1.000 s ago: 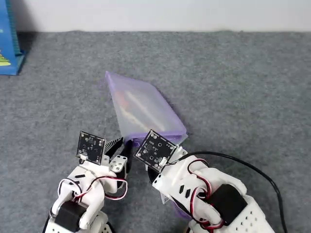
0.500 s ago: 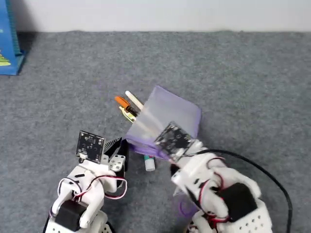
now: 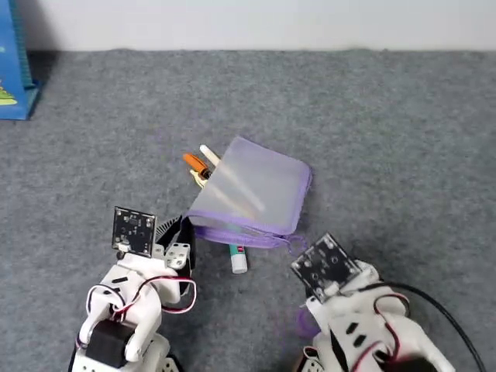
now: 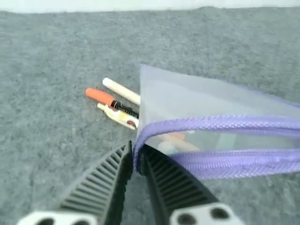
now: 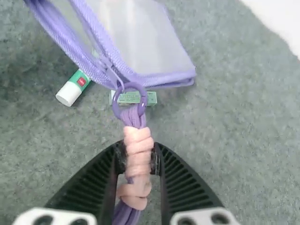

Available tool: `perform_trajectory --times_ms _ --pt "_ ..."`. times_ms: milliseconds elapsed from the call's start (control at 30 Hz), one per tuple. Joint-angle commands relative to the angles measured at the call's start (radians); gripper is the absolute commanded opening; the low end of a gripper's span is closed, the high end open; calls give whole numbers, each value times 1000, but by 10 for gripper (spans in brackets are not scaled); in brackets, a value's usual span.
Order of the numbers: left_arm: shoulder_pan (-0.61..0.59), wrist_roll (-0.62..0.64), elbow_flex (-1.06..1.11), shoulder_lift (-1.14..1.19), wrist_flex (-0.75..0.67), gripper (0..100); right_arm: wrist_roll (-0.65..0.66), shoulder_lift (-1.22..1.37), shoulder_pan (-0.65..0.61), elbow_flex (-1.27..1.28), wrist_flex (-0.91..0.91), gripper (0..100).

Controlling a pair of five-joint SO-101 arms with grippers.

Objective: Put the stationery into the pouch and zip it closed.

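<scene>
Main risk: the stationery looks to be outside the pouch (image 3: 256, 190), which sits at the centre of the high view. The pens (image 3: 200, 164) stick out past its upper-left edge on the tabletop (image 3: 387, 116); probably they lie under it, though this cannot be confirmed. A green-and-white stick (image 3: 237, 260) lies just below the zipper edge. Drawing the zip now would likely close the pouch without them. Second risk: the two arms hold opposite ends of the zipper edge, so a hard pull could slip the thin corner free or drag the pouch across the pens. Pose: the left arm is at lower left, its left end effector (image 4: 135, 152) pressed together on the pouch's zipper-end corner, where the mouth gapes slightly. The right arm is at lower right, its right end effector (image 5: 137, 150) pinching the pull cord (image 5: 136, 136) looped through the zipper ring.
</scene>
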Motion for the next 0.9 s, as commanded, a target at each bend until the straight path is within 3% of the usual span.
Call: perform_trajectory --times_ms 0,133,367,700,867 --pt "17 -12 -4 -12 32 13 6 -19 12 -11 4 8" --pt "61 -26 -5 -12 29 52 3 -27 8 -11 2 8" --pt "60 -23 -4 -11 18 351 2 -28 10 -77 13 8" --pt "69 -124 128 -9 -133 266 0 -28 8 -110 25 8" --pt "69 -160 170 -9 -187 161 0 -28 7 -110 25 8"
